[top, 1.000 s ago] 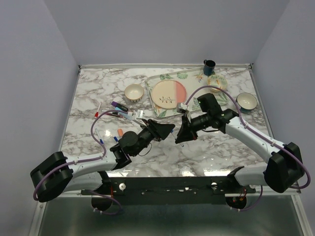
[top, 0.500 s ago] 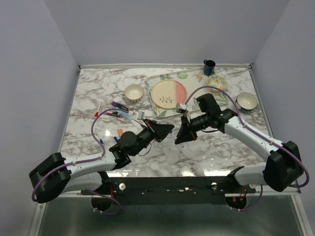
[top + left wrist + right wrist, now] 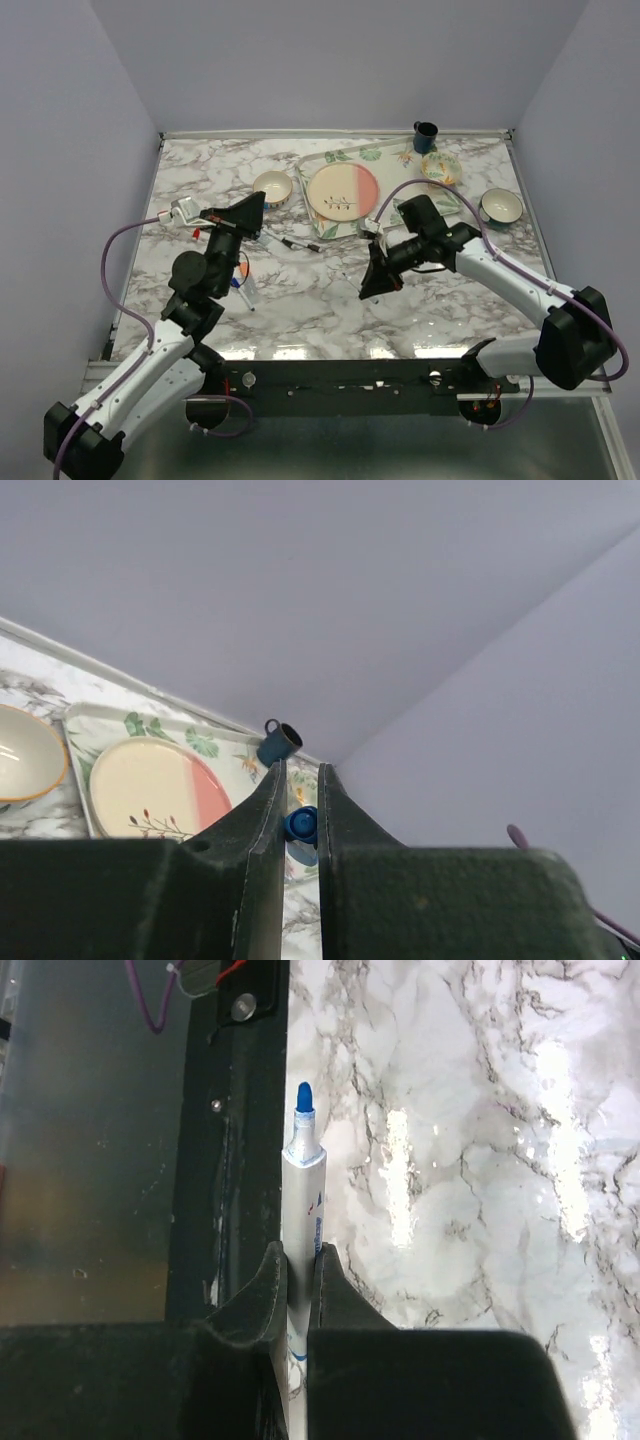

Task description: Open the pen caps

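From above, the left tool (image 3: 256,202) is lifted high over the left part of the counter (image 3: 330,310) and points to the far right. The right tool (image 3: 368,288) hangs over the middle and points down and to the left. The two are well apart, I think because this cap is already off its pen. One loose pen (image 3: 296,243) lies just near the tray (image 3: 318,158), and more pens (image 3: 243,292) lie under the left arm. I judge these ones are not yet opened.

In the left wrist view the fingers stand narrow, with a small blue cap (image 3: 300,825) pinched low between them. It looks held there, away from the barrel. Behind it I see the plate (image 3: 150,785), a bowl (image 3: 22,750) and the dark mug (image 3: 278,742).

In the right wrist view the fingers are closed on the white pen (image 3: 303,1185). The barrel sticks out past the tips and the bare blue tip (image 3: 304,1095) points left along the near edge of the counter. The grip sits low on the barrel, which leaves the tip end free.

The counter is glossy marble pattern with bright reflections. Plain pale violet walls close it on three sides.
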Robot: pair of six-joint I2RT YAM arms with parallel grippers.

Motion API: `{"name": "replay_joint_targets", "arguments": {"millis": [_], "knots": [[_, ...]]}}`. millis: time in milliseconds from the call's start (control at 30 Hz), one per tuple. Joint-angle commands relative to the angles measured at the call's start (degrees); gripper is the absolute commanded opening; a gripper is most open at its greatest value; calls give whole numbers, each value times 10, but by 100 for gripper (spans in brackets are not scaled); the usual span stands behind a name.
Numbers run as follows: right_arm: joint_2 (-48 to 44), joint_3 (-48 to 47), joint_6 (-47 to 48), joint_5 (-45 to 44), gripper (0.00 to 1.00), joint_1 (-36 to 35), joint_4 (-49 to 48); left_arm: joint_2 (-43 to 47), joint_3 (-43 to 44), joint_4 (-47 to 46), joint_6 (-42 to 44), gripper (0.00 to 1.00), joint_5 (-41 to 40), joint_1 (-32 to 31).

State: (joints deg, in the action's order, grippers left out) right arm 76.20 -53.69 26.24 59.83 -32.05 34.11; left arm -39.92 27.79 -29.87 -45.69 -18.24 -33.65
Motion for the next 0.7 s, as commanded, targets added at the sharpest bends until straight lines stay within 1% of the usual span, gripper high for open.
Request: {"name": "replay_joint_targets", "arguments": {"millis": [0, 33, 67, 100, 133, 200, 233, 267, 333, 400, 500, 533, 567, 667], "knots": [[3, 24, 21, -129, 1, 1, -7, -2, 0, 105, -28, 0, 20, 29], [6, 32, 0, -244, 1, 3, -22, -4, -1, 123, -35, 0, 31, 29], [9, 40, -2, -297, 1, 6, -46, -12, -2, 165, -51, 0, 44, 29], [11, 46, -6, -341, 1, 12, -53, -16, -8, 182, -57, 0, 73, 29], [14, 43, -8, -381, 1, 40, -51, -21, -14, 196, -62, 0, 91, 29], [17, 28, -11, -386, 1, 73, -41, -34, -39, 218, -77, 0, 124, 29], [18, 27, -11, -400, 1, 96, -41, -38, -48, 220, -81, 0, 153, 29], [21, 29, -7, -415, 1, 105, -44, -51, -55, 222, -84, 0, 166, 29], [28, 35, 1, -473, 1, 127, -51, -66, -70, 226, -84, 0, 202, 28], [54, 32, 1, -495, 1, 142, -54, -93, -72, 234, -79, 0, 210, 24], [98, 16, -8, -495, 1, 169, -38, -141, -50, 270, -55, 0, 188, -4], [105, 15, -10, -501, 1, 177, -38, -153, -43, 280, -42, 0, 173, -12], [110, 14, -10, -506, 1, 182, -41, -178, -38, 289, -39, 0, 153, -35], [122, 11, -12, -509, 1, 206, -41, -219, -23, 298, -30, 0, 119, -62]]}}
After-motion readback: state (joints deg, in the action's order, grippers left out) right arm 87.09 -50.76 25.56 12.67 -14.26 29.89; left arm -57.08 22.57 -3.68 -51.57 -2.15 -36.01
